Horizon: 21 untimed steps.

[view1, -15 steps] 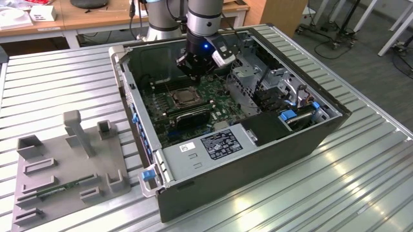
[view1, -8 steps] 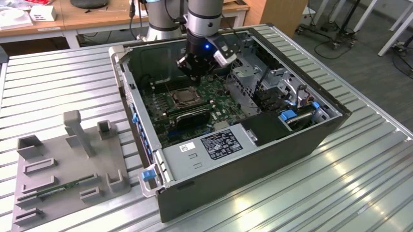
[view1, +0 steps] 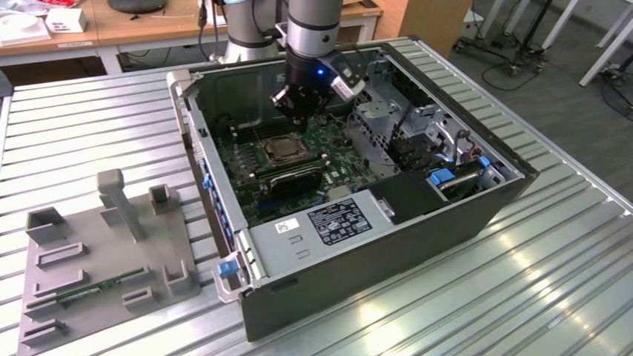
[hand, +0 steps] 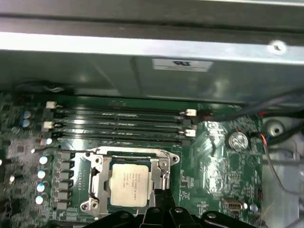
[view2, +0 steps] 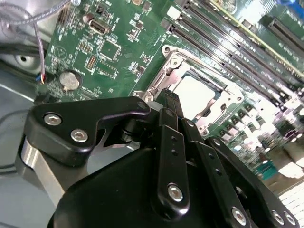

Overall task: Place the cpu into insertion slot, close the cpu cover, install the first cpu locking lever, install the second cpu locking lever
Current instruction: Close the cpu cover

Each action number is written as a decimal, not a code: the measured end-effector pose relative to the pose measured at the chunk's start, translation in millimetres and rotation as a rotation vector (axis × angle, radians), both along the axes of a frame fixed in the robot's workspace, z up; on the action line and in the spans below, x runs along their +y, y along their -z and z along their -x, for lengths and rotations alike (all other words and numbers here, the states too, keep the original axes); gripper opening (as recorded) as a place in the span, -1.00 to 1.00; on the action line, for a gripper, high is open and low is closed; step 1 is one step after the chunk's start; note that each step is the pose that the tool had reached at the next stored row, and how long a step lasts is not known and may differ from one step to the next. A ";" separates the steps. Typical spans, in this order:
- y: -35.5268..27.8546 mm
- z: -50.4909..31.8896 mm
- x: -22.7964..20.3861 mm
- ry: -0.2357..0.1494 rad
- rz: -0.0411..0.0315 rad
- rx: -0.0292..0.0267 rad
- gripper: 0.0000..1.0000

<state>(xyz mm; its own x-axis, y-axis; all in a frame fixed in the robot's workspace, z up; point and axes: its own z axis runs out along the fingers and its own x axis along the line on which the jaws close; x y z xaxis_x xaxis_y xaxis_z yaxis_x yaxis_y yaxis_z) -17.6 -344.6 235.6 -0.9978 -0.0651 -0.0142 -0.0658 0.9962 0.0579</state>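
Note:
The cpu lies flat in the insertion slot on the green board, its pale metal top showing. The silver cpu cover is folded down around it, framing the chip through its window. In the second wrist view the cpu and cpu cover sit just beyond my black fingertips. My gripper hovers a little above the socket's edge, its fingers pressed together with nothing between them. From the exterior view my gripper hangs inside the open computer case, above and behind the cpu.
Long black memory slots run beside the socket. A coin battery and loose cables lie on the other side. Case walls surround the board; a power supply fills the front. A grey fixture stands on the slatted table.

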 end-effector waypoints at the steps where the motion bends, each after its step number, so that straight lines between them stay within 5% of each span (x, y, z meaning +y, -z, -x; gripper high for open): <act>1: 0.2 0.0 0.0 -0.019 0.0000 -0.0002 -0.79; 10: 3.1 13.0 0.3 -0.037 0.0030 -0.0009 -0.79; 21: 6.7 31.1 0.5 -0.008 0.0045 -0.0009 -0.79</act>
<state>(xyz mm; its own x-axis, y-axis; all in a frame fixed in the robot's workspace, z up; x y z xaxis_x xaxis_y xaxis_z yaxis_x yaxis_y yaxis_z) -48.7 -344.1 228.9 -0.9972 -0.0734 -0.0147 -0.0741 0.9958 0.0534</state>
